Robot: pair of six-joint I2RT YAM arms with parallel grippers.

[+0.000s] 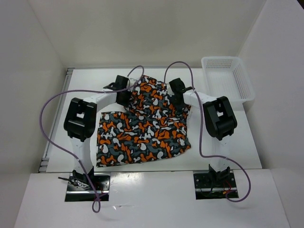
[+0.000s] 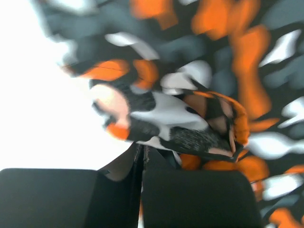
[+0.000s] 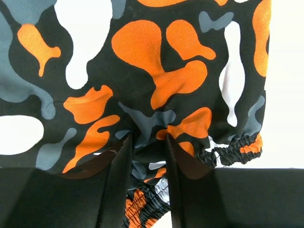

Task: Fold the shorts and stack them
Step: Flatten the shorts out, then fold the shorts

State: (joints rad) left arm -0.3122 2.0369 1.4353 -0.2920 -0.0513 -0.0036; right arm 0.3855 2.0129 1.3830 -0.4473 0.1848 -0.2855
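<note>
Centre of the top view: camo shorts (image 1: 142,137) on the white table (image 1: 223,142), a flat patch at lower centre and a rumpled part above it toward the upper middle. Same print all over, so the edge btwn the two parts is hard to trace; can't tell if it's 1 pair or 2.

Hidden / unclear:
- Top view: both sets of fingertips are covered by the wrists and cloth.
- L wrist cam: blurred, left side blown out white, bottom blocked by the black fingers.
- R wrist cam: sharp, elastic gathered hem shows at lower right, bottom of frame blocked by the fingers.

End effectors:
- left gripper (image 2: 142,154), at the upper-left edge of the cloth: jaws fully together, a folded lip of shorts pinched btwn them.
- right gripper (image 3: 146,147), at the upper-right edge: narrow gap, puckered cloth loose btwn the fingers.

Counts: 2 arms, 2 grippers, 2 purple cables (image 1: 47,118), 1 white mesh basket (image 1: 228,78) at upper right, apart from the cloth.
</note>
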